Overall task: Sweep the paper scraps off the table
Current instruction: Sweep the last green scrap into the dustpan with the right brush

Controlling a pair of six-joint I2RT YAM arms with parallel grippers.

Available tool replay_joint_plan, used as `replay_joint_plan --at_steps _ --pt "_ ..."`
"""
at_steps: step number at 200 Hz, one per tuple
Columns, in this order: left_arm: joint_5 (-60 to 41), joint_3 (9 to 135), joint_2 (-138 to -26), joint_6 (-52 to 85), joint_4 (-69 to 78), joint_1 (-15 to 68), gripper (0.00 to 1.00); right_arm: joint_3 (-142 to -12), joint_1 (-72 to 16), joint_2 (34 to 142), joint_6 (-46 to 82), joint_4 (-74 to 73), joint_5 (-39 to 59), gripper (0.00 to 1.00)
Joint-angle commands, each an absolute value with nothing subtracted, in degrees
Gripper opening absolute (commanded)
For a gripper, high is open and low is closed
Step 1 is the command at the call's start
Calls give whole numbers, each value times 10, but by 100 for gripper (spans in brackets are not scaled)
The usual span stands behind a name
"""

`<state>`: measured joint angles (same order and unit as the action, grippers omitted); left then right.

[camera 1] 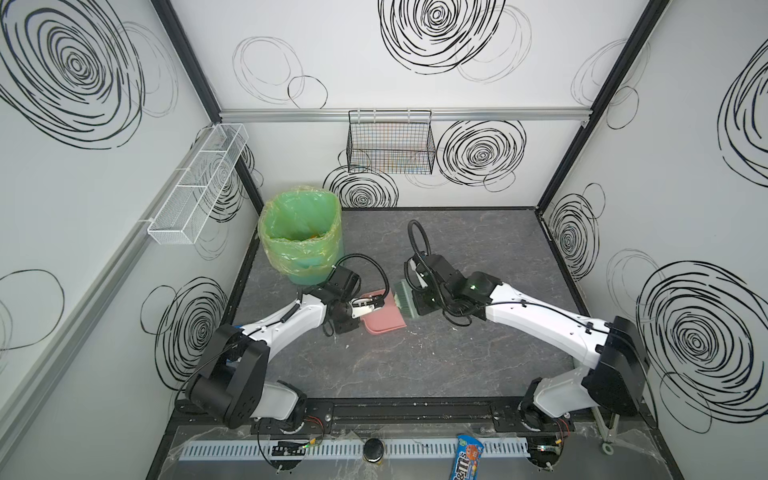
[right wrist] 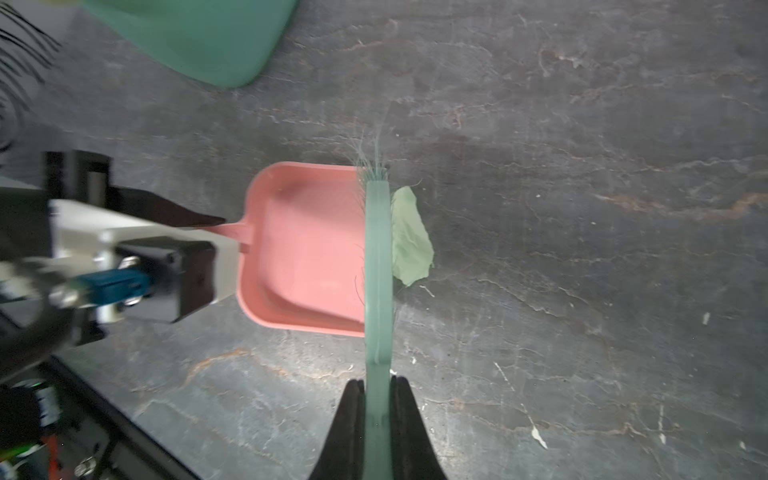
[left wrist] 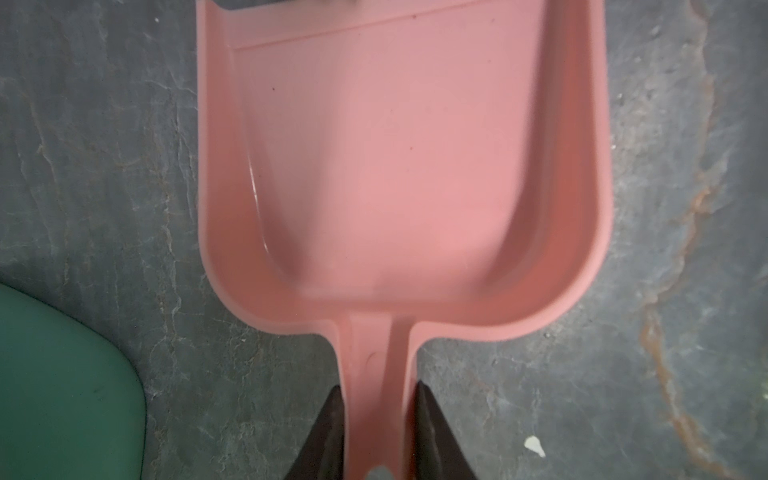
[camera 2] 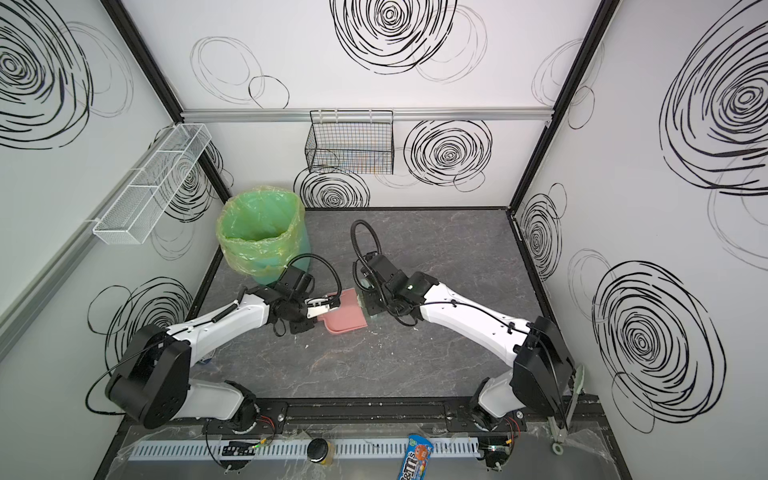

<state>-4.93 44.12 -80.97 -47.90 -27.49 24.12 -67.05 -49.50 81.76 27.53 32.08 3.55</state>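
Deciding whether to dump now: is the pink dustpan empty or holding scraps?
Empty. The dustpan shows only bare pink floor; one pale green scrap lies outside it on the table, behind the brush.

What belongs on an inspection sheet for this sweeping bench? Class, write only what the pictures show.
Surface: dark grey marble-veined tabletop, small pale flecks scattered on it.
Job's things: one pale green paper scrap beside the green plastic brush, on the side away from the empty pink plastic dustpan; green-lined bin at back left.
Clutter: blue candy packet and black-lidded jar on the front ledge.
Grippers: left gripper, jaws shut on the dustpan handle; right gripper, jaws shut on the brush handle.
Cables: black cable loops above each wrist, clear of the tools.
Surroundings: swirl-patterned white walls, black wire basket, white mesh shelf.
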Motion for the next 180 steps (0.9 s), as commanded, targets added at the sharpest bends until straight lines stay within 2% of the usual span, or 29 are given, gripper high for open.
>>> replay_joint_plan --at_steps 1,16,41,64,92,136,180 --pt "-60 431 -815 -474 -263 242 0 -660 -493 756 286 278 92 0" --pt "-62 429 -817 -472 -262 243 0 -639 -492 711 285 255 78 0" --pt "-66 430 -820 -470 -261 242 0 -614 -483 662 293 248 -20 0" --pt "-71 432 -819 -465 -261 243 0 -617 -479 677 283 253 -88 0" --pt "-76 432 -812 -460 -264 243 0 -598 -481 722 255 206 -127 0" --pt "-76 426 -806 -460 -265 241 0 -553 -489 770 227 122 -154 0" --pt "-79 430 -812 -462 -259 241 0 -567 -500 807 232 160 -106 0"
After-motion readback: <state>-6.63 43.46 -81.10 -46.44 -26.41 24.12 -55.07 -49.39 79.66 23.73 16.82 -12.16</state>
